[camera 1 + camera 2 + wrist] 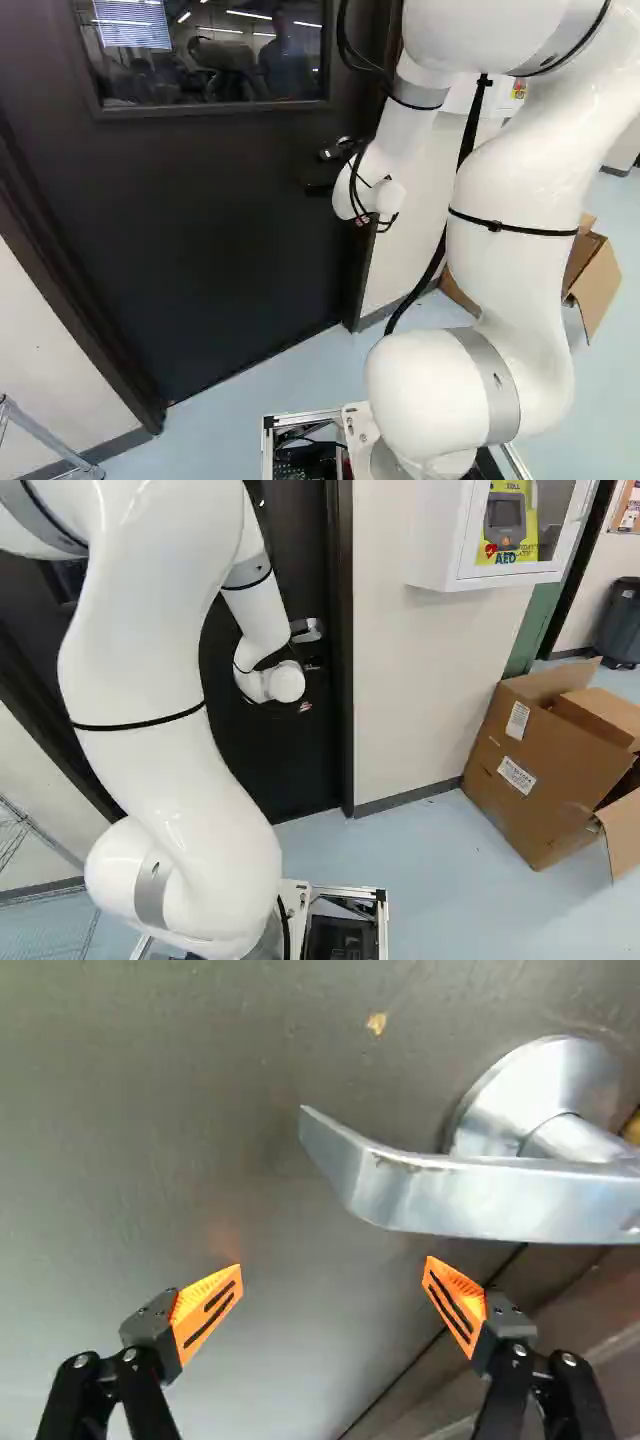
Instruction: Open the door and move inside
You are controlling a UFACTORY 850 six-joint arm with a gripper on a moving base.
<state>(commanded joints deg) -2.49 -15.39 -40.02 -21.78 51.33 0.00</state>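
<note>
Ahead of us the dark door (220,230) stands shut. Our arm (160,660) reaches to its right side. Farther right, a carton (540,770) sits open on the floor. Our hand (320,188) is open, its fingers wide apart and empty, with the handle (480,1198) just beyond them, nearer the right finger.

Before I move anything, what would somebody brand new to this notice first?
Most likely the big white arm, right of the middle in the left base view, rising before a dark door with a window. Next, in the wrist view, comes the silver lever, ahead of the open hand with its bright orange pads. An open cardboard box stands out at the right of the right base view.
</note>
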